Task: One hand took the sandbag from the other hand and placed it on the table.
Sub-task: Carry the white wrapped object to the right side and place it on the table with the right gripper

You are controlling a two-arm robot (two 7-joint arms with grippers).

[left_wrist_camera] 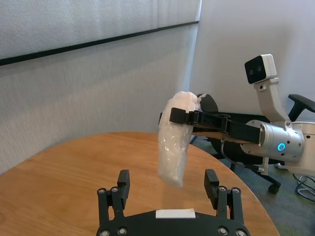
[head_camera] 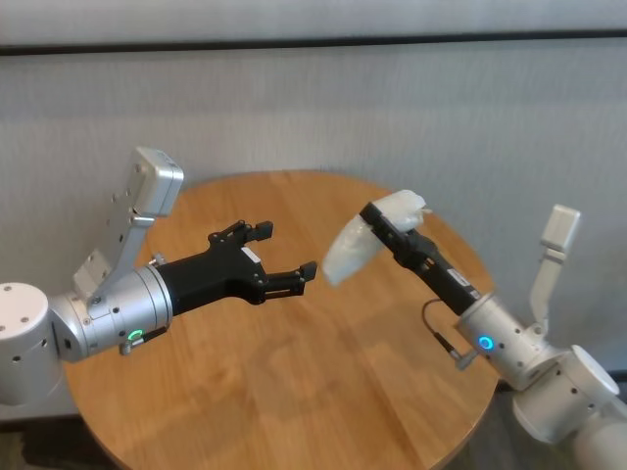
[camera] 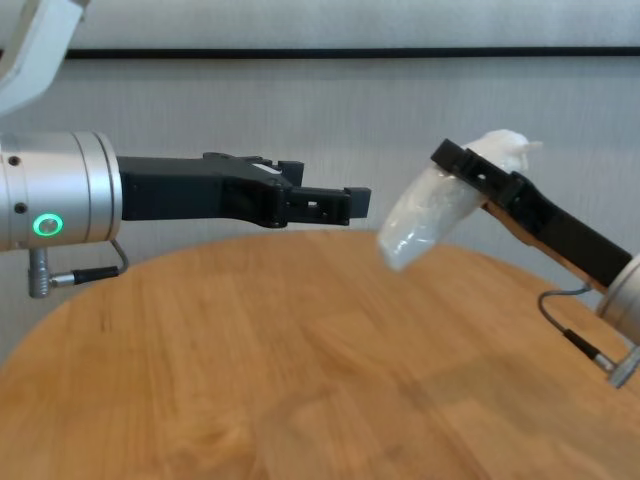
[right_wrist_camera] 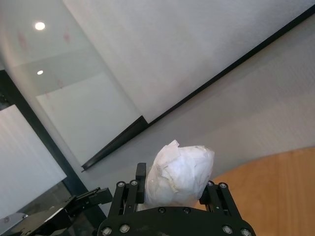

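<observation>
The white sandbag (head_camera: 350, 255) hangs above the round wooden table (head_camera: 294, 392), pinched near its upper end by my right gripper (head_camera: 377, 217), the blue-lit one, which is shut on it. Most of the pouch (camera: 425, 215) dangles down and toward my left gripper. The right wrist view shows the bag's top (right_wrist_camera: 182, 167) bulging between the fingers (right_wrist_camera: 141, 173). My green-lit left gripper (head_camera: 286, 250) is open, points at the bag from the left and stops just short of it. In the left wrist view the bag (left_wrist_camera: 173, 147) hangs centred just beyond the two spread fingertips (left_wrist_camera: 123, 178), not touching them.
Both arms hover over the table top (camera: 300, 380), whose far rim (left_wrist_camera: 98, 136) lies close to a grey wall. Black office chairs (left_wrist_camera: 300, 103) stand beyond the table on the right side. Nothing else lies on the wood.
</observation>
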